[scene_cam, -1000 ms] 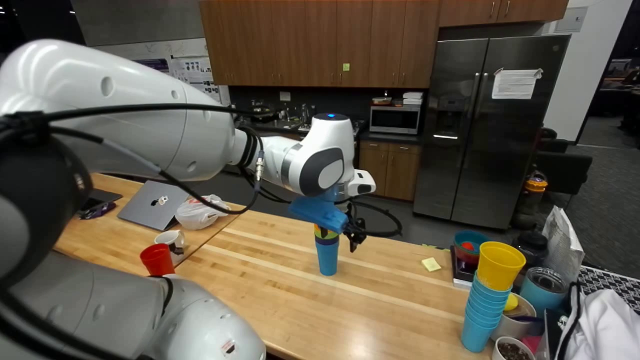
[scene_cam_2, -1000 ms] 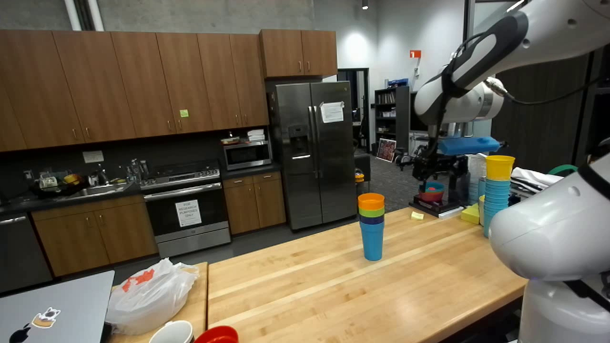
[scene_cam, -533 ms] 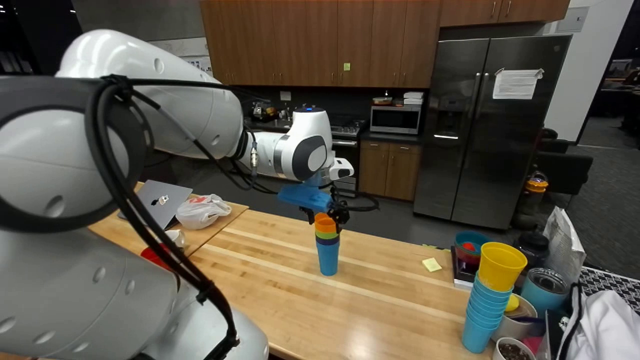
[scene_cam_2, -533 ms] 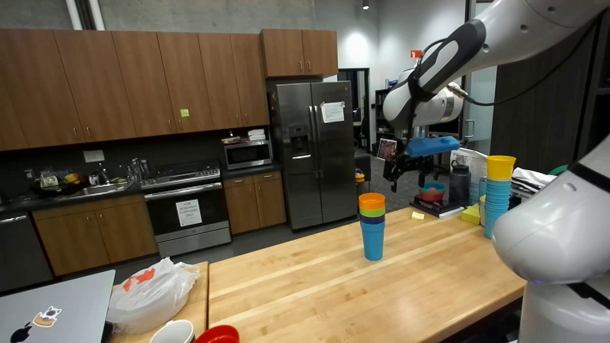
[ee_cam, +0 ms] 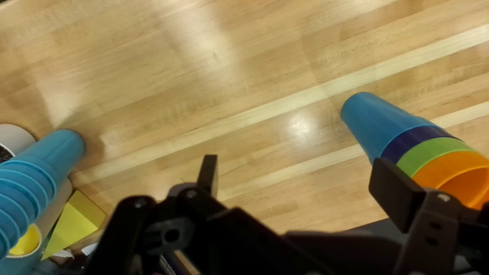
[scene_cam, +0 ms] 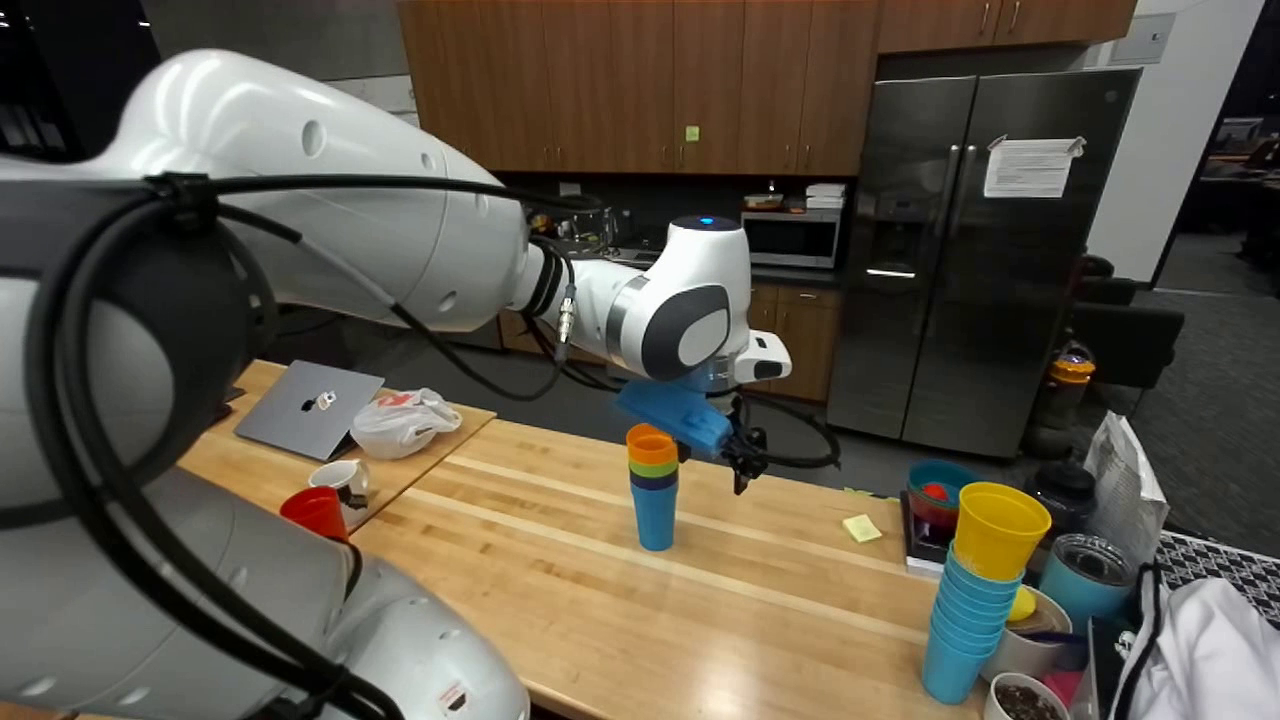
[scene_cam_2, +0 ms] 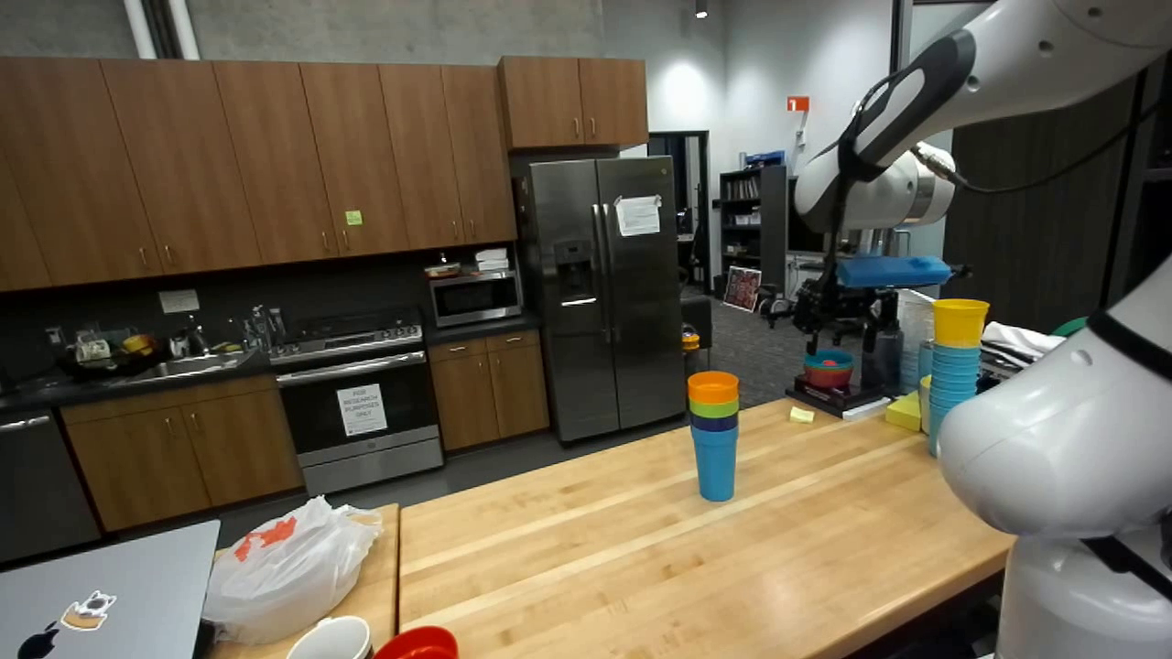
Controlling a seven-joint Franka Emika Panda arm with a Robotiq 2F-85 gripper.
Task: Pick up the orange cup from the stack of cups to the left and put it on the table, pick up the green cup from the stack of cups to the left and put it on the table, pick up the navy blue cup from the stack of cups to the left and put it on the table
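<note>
An upright stack on the table (scene_cam: 760, 610) has an orange cup (scene_cam: 651, 443) on top. Below are a green cup (scene_cam: 653, 469), a navy blue cup (scene_cam: 654, 482) and light blue cups (scene_cam: 655, 520). The stack shows in an exterior view, with the orange cup (scene_cam_2: 712, 388), green cup (scene_cam_2: 714, 406) and navy blue cup (scene_cam_2: 714, 423). My gripper (scene_cam_2: 841, 340) is open and empty, above the table and apart from the stack. In the wrist view my gripper (ee_cam: 301, 183) is wide open; one finger overlaps the edge of the stack, with the orange cup (ee_cam: 445, 166) at the right.
A tall light blue cup stack (scene_cam: 970, 610) with a yellow cup (scene_cam: 1000, 530) stands at the table's right end, beside bowls and a tumbler (scene_cam: 1090, 580). A sticky note (scene_cam: 862, 528) lies on the table. A red cup (scene_cam: 316, 513), mug (scene_cam: 345, 485), plastic bag (scene_cam: 403, 423) and laptop (scene_cam: 310, 408) are left.
My open gripper first moved left towards the coloured stack, then back right to near where it was one second ago. The cups have not moved.
</note>
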